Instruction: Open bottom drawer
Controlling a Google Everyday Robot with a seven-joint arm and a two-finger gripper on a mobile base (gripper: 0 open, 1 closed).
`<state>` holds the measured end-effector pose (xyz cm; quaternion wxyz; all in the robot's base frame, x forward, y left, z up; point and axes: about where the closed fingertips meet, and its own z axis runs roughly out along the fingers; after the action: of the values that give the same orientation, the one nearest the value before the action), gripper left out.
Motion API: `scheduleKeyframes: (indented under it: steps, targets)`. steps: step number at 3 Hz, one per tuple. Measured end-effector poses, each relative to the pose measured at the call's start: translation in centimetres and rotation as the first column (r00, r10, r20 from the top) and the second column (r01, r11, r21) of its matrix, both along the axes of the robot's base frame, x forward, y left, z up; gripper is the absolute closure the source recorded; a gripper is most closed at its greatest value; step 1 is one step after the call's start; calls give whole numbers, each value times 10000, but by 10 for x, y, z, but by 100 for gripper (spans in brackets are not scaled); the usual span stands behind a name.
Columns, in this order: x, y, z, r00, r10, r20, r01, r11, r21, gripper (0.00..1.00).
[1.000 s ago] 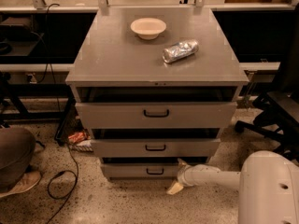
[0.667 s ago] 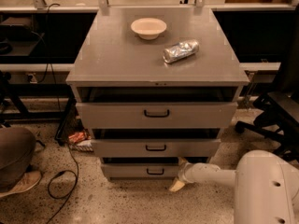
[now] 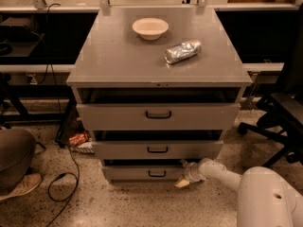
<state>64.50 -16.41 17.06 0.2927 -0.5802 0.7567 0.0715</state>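
The grey metal cabinet [image 3: 158,65] has three drawers, each pulled out a little. The bottom drawer [image 3: 142,173] is the lowest, with a shallow flat grey front and a small black bar handle [image 3: 156,174]. My gripper [image 3: 183,176] is low at the right end of the bottom drawer's front, to the right of the handle. My white arm [image 3: 222,174] reaches in from the lower right. The middle drawer [image 3: 156,150] and the top drawer [image 3: 157,116] sit above.
A white bowl [image 3: 150,28] and a silver can lie on the cabinet top. A black office chair [image 3: 279,112] stands at the right. A brown object [image 3: 14,155], a cable [image 3: 66,178] and litter [image 3: 79,141] lie on the floor at the left.
The arm has shifted slightly; the gripper stays at the right end of the bottom drawer front. The drawers have not visibly moved.
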Motion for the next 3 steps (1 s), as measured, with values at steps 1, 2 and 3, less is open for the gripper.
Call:
scheduleKeyframes:
  steps: [1,2,3]
  targets:
    - [1,-10,0,9997,-218,-125,220,9996,197,56]
    - [1,-10,2,9997,-218,-125,220,9996,197,78]
    - [-1,-10,5,9997,-216,-127,219,9996,196,100]
